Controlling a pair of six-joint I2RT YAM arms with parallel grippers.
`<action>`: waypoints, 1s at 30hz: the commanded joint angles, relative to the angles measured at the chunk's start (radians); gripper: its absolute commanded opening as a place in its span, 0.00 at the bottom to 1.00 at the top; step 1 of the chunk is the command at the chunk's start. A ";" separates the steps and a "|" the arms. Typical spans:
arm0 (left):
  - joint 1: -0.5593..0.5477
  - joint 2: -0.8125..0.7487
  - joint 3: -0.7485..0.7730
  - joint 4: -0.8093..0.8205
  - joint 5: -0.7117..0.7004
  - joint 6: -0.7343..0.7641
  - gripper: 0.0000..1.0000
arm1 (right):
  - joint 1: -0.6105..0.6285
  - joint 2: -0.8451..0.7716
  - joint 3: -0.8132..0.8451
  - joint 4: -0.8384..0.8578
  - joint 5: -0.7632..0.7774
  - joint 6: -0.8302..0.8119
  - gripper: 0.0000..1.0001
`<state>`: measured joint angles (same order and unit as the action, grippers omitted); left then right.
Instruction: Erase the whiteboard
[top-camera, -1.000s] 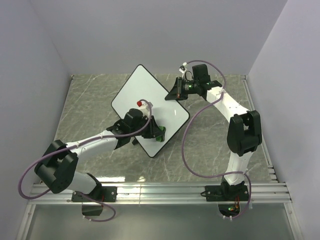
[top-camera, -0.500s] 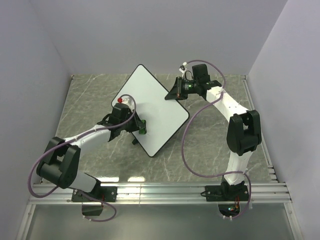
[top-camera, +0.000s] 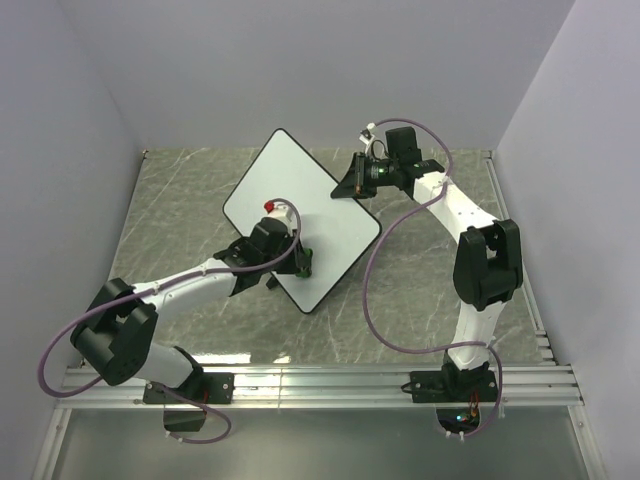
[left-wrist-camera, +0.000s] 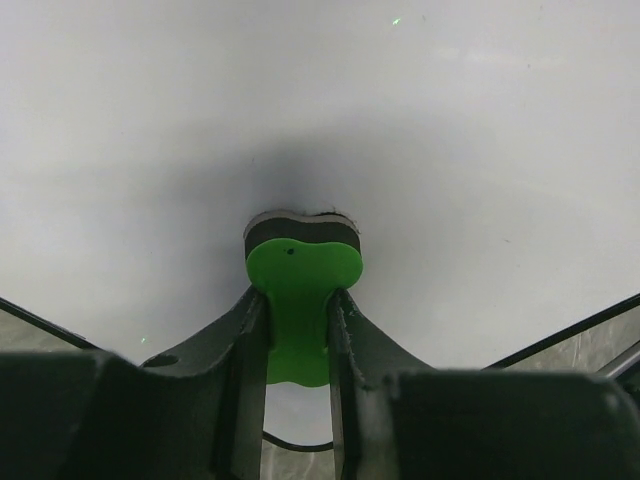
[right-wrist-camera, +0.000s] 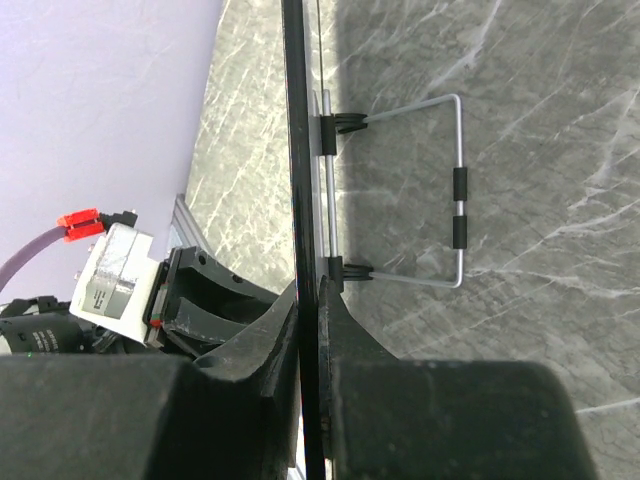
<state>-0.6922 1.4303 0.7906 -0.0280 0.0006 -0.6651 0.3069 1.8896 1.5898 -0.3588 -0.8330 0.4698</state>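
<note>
The whiteboard (top-camera: 292, 180) stands tilted on the grey marble table, its face plain white in the top view. My left gripper (top-camera: 298, 262) is shut on the green bone-shaped eraser (left-wrist-camera: 298, 305). The eraser's dark felt end (left-wrist-camera: 300, 224) presses against the whiteboard (left-wrist-camera: 330, 110) near its lower edge. My right gripper (top-camera: 358, 186) is shut on the board's right rim. In the right wrist view the thin black whiteboard rim (right-wrist-camera: 296, 140) runs straight down between that gripper's (right-wrist-camera: 308, 300) fingers.
A wire stand (right-wrist-camera: 456, 190) props the board from behind. Lilac walls close the table at the back and on both sides. An aluminium rail (top-camera: 330, 380) runs along the near edge by the arm bases. The left arm's wrist (right-wrist-camera: 130, 280) shows in front of the board.
The left gripper slid the eraser left and up across the board's lower part, then back to the right. The right gripper and the board stayed put.
</note>
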 joint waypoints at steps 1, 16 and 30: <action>-0.070 0.104 -0.031 -0.049 0.124 -0.027 0.00 | 0.041 -0.003 0.052 0.023 -0.068 0.105 0.00; 0.241 -0.128 0.095 -0.258 0.003 0.064 0.00 | 0.037 -0.037 0.056 0.015 -0.061 0.104 0.00; 0.428 -0.234 0.125 -0.569 -0.221 0.070 0.04 | -0.003 -0.109 0.009 0.100 -0.038 0.148 0.99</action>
<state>-0.3035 1.1862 1.0008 -0.4633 -0.1390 -0.5797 0.3141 1.8698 1.5913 -0.3180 -0.8581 0.6010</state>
